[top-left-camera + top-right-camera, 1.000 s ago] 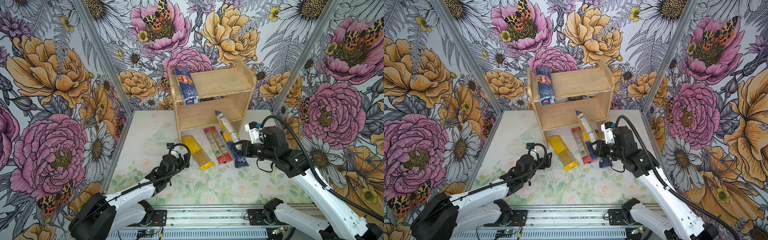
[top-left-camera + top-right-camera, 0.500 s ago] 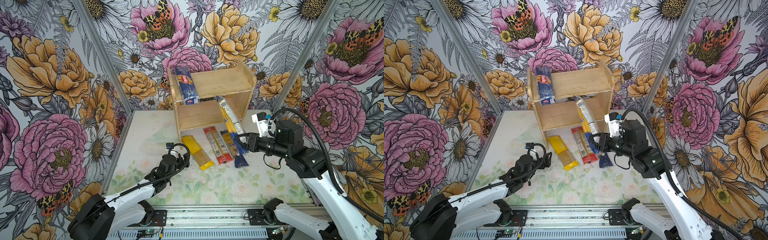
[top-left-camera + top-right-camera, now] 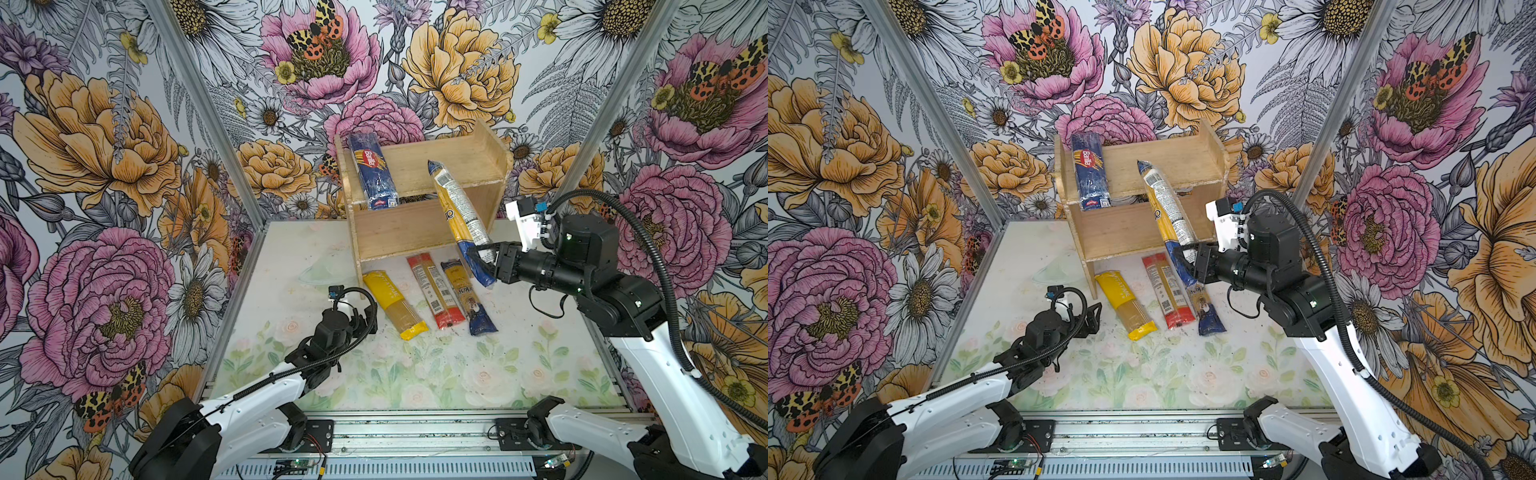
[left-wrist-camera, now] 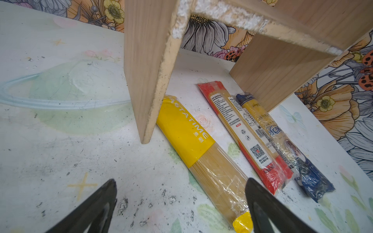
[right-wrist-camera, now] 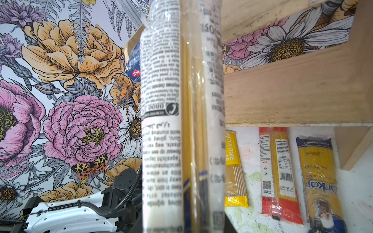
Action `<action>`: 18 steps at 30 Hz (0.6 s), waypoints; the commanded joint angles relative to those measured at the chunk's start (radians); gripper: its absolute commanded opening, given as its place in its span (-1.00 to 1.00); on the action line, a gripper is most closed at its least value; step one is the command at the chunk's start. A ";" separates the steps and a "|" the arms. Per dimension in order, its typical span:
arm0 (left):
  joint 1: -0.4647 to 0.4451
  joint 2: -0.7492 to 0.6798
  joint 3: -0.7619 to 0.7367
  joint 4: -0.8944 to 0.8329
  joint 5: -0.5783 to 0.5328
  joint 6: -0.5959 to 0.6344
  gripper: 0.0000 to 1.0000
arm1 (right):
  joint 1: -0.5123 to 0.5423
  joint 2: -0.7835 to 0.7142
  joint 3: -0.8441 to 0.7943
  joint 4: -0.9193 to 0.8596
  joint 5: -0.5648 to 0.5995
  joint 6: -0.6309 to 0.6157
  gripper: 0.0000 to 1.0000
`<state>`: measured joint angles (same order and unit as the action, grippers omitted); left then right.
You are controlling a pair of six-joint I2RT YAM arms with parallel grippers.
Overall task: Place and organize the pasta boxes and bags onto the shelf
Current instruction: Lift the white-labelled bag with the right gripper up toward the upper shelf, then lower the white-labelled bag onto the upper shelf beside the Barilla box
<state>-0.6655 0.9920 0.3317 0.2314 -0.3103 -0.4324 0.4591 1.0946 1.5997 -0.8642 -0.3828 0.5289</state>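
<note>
The wooden shelf stands at the back. A dark blue Barilla pack lies on its upper tier. My right gripper is shut on the lower blue end of the clear white-label pack, held tilted in the air with its far end in front of the upper tier. On the table lie the yellow-ended pack, the red-ended pack and the yellow-and-blue pack. My left gripper is open and empty beside the yellow-ended pack.
The shelf's left side panel stands on the table just ahead of my left gripper. Floral walls enclose the table at the back and on both sides. A metal rail runs along the front edge.
My right gripper has lifted the white-label pack off the table and carried it almost straight up in front of the shelf. The left arm has moved up slightly.
</note>
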 commanded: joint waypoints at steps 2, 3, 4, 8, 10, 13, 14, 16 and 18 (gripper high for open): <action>-0.005 -0.017 -0.017 -0.003 -0.033 -0.002 0.98 | -0.016 0.021 0.145 0.180 0.031 -0.052 -1.00; -0.005 -0.015 -0.019 0.001 -0.033 -0.003 0.98 | -0.019 0.038 0.164 0.179 0.033 -0.052 -1.00; -0.006 -0.014 -0.019 0.004 -0.032 -0.002 0.98 | -0.023 0.062 0.189 0.180 0.029 -0.052 -1.00; -0.003 0.001 -0.011 0.010 -0.030 0.004 0.98 | -0.040 0.170 0.312 0.179 0.024 -0.037 -1.00; -0.004 0.009 -0.004 0.009 -0.027 0.009 0.98 | -0.043 0.224 0.374 0.182 0.034 -0.033 -1.00; -0.001 0.020 0.004 0.009 -0.023 0.011 0.97 | -0.043 0.302 0.467 0.182 0.076 -0.042 -1.00; -0.001 0.023 0.007 0.009 -0.023 0.013 0.97 | -0.043 0.328 0.498 0.182 0.093 -0.047 -1.00; 0.000 0.029 0.013 0.008 -0.021 0.015 0.98 | -0.043 0.372 0.552 0.182 0.113 -0.051 -1.00; 0.000 0.037 0.017 0.008 -0.020 0.017 0.98 | -0.043 0.409 0.602 0.183 0.138 -0.050 -1.00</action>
<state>-0.6655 1.0195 0.3309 0.2287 -0.3229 -0.4297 0.4236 1.5055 2.0956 -0.8566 -0.2970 0.5068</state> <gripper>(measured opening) 0.987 0.357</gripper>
